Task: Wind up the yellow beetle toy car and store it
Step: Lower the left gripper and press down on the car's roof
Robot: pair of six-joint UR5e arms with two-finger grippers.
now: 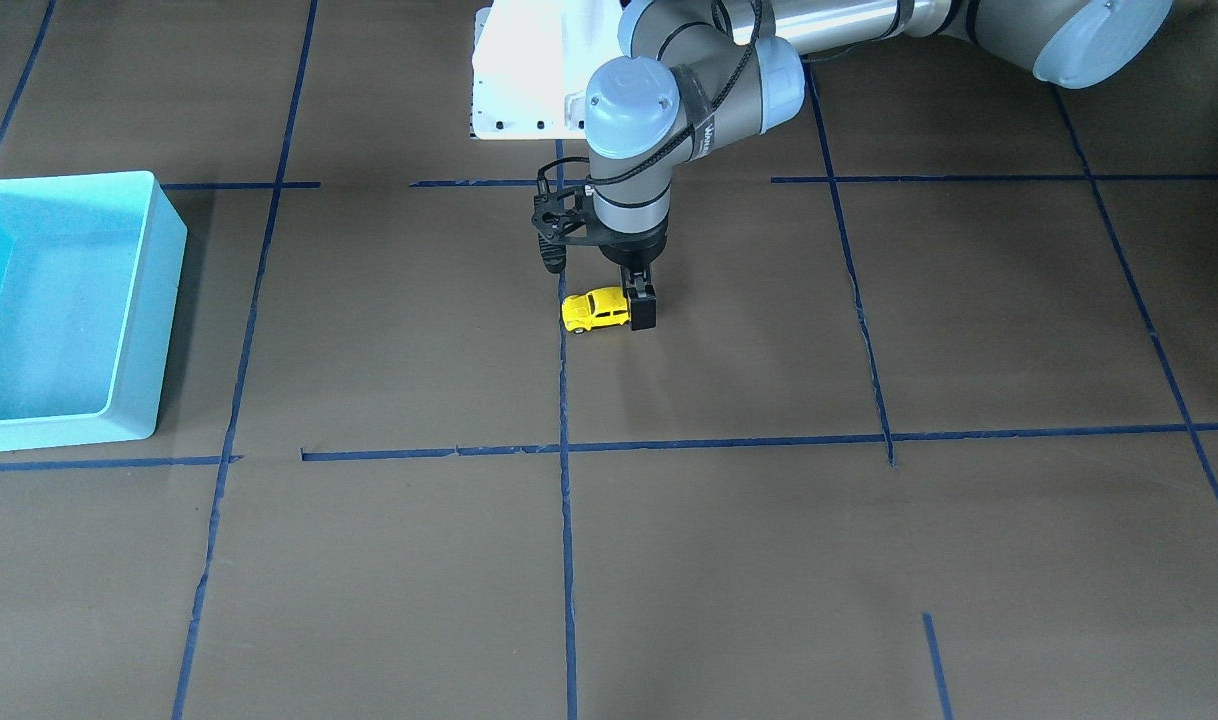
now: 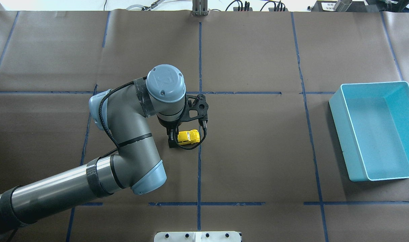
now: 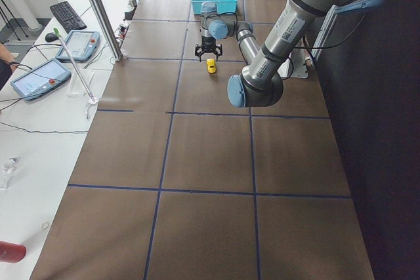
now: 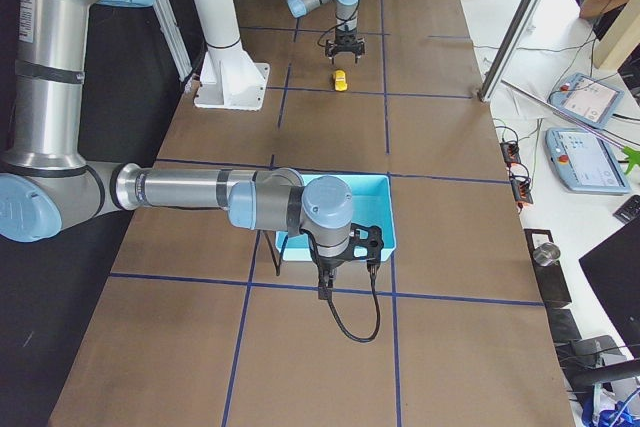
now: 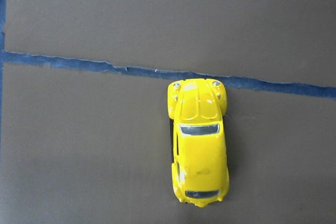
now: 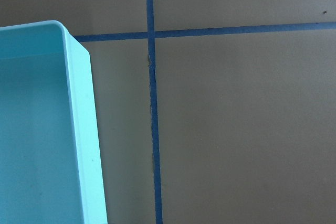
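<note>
The yellow beetle toy car (image 1: 596, 310) stands on its wheels on the brown table, near a blue tape crossing. It also shows in the overhead view (image 2: 188, 136) and fills the lower middle of the left wrist view (image 5: 198, 150). My left gripper (image 2: 172, 139) is a little above the table just behind one end of the car. Its fingers (image 1: 642, 305) stand apart and hold nothing. The teal bin (image 2: 375, 131) stands far off on the robot's right. My right gripper (image 4: 336, 265) hangs beside the bin; I cannot tell whether it is open or shut.
A white robot base plate (image 1: 529, 80) sits at the table's robot-side edge. The bin's rim (image 6: 79, 124) shows in the right wrist view. Blue tape lines (image 2: 199, 161) divide the table into squares. A black cable (image 2: 191, 147) loops from the left wrist along the arm.
</note>
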